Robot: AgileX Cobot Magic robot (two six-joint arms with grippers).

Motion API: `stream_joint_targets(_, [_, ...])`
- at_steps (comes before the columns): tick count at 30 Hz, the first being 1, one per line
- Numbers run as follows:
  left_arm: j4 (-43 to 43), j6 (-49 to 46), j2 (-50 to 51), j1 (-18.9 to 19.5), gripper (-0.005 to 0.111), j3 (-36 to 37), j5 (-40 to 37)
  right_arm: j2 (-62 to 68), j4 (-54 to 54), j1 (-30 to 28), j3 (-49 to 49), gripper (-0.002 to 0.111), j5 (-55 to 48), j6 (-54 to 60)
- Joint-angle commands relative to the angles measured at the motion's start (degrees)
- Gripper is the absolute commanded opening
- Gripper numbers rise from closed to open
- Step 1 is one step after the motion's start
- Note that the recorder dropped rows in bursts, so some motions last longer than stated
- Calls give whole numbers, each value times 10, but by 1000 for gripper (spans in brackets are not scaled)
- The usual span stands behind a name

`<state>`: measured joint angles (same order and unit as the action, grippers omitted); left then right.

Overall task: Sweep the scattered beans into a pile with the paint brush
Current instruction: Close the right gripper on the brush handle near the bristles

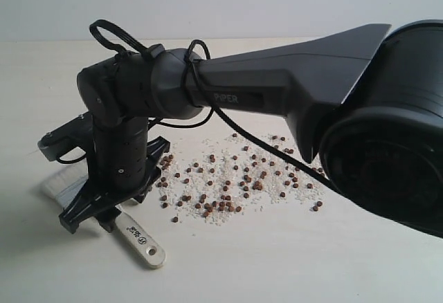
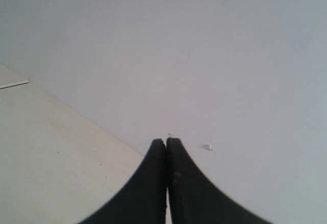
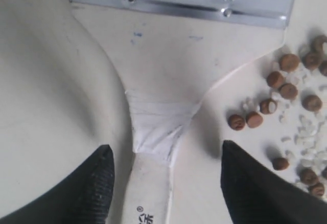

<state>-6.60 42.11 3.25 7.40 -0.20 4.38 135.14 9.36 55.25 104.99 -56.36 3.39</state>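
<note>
- White-handled paint brush (image 1: 142, 239) lies flat on the bench (image 1: 291, 261), just beside the beans (image 1: 228, 185), which lie loosely scattered among white grains (image 1: 273, 191).
- Right hand (image 3: 163, 180) hangs over it, spread wide, one finger either side of the handle's neck, gripping nothing.
- Left hand (image 2: 167, 150) is pressed fully shut, with nothing between its fingers.

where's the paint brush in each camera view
exterior view: paint brush lies lower left, under the right gripper.
left wrist view: not in it.
right wrist view: paint brush fills most of the picture, its handle between the open jaws.
shared landmark: the beans scattered beside the brush, also in the right wrist view.
</note>
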Motion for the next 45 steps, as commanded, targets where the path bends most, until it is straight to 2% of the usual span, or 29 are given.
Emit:
stream_joint_targets(1, [-3, -1, -1, 0, 0, 2, -1, -1, -6, 1, 34, 57, -22, -2])
stream_joint_targets(9, [-3, -1, -1, 0, 0, 2, -1, 16, -3, 1, 40, 57, -44, -2])
stream_joint_targets(28, [-3, -1, -1, 0, 0, 2, -1, 25, 10, 1, 41, 57, 9, -1])
stream_joint_targets(45, [-3, -1, -1, 0, 0, 2, -1, 49, -11, 1, 41, 52, -47, -22])
